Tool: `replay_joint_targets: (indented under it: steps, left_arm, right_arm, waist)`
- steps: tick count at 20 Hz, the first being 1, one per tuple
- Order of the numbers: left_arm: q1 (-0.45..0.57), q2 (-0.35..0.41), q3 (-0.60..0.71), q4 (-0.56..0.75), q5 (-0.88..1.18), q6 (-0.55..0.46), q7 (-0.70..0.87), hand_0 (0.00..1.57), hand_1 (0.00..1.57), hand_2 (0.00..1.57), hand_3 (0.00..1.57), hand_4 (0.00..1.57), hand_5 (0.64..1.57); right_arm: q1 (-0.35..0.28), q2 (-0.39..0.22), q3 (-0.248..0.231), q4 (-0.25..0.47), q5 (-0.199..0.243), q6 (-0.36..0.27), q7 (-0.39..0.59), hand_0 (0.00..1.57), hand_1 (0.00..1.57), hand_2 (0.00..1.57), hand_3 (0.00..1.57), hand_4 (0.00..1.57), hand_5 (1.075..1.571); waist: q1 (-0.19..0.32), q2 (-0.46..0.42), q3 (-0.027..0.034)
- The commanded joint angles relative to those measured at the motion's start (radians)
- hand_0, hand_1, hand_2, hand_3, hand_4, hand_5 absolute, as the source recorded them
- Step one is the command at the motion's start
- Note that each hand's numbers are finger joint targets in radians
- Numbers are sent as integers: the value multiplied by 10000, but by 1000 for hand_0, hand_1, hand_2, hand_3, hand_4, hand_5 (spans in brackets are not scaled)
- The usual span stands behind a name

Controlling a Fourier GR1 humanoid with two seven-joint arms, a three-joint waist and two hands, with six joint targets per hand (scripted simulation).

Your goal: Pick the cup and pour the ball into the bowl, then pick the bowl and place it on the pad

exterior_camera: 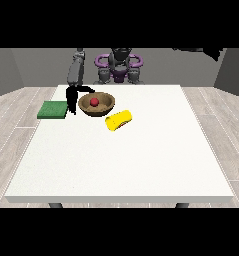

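Cup (pixel 118 120): nearest the camera of the things; a yellow cup laid on its side on the table, just in front of the bowl and towards the view's right, its mouth turned to the lower left
Table (pixel 121 165): large and white, most of the view is filled by it; all the things are at its far part, from the left edge to about the middle
Bowl (pixel 96 104): brown and upright, set between the pad and the cup, apart from the pad
Pad (pixel 52 110): green and flat, laid near the table's left edge
Hand at the view's left (pixel 71 97): black, seen at the bowl's left rim, between bowl and pad; whether its fingers are curled on the rim cannot be told
Ball (pixel 94 102): red, seen resting inside the bowl
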Motion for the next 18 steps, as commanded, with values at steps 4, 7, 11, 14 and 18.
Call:
replay_joint_targets:
  steps: [4, 7, 11, 14, 18]
  left_arm:
    - [586, 780, 761, 117, 915, -796, 204, 0, 0, 0, 0, 279, 1508]
    - [244, 1229, 1020, 115, 899, -522, 295, 0, 0, 0, 0, 245, 1503]
    - [273, 1911, 1566, 1013, 1170, -1159, -151, 0, 0, 0, 0, 221, 1491]
    - [415, 2081, 1655, 681, 1542, -1447, 149, 0, 0, 0, 0, 238, 1504]
    - [11, 1946, 1553, 504, 1551, -1081, 269, 0, 0, 0, 0, 253, 1515]
  right_arm:
    - [-1125, -187, 20, 2140, 219, -55, -703, 0, 0, 0, 0, 0, 1568]
    - [-1032, 257, 361, 2681, 643, -247, -1514, 0, 0, 0, 0, 0, 1570]
    - [-1999, 326, 501, 2747, 568, -539, -1133, 0, 0, 0, 0, 0, 1571]
    - [-1771, 717, 240, 3290, 181, -299, -1474, 0, 0, 0, 0, 157, 1556]
    - [-1309, 917, 401, 3581, 761, -1684, -954, 1571, 1571, 1571, 1507, 791, 1427]
  waist:
    - [-191, -42, 16]
    - [-513, 91, 18]
    - [-795, 366, 11]
    - [-297, 443, 15]
    - [-270, 641, 13]
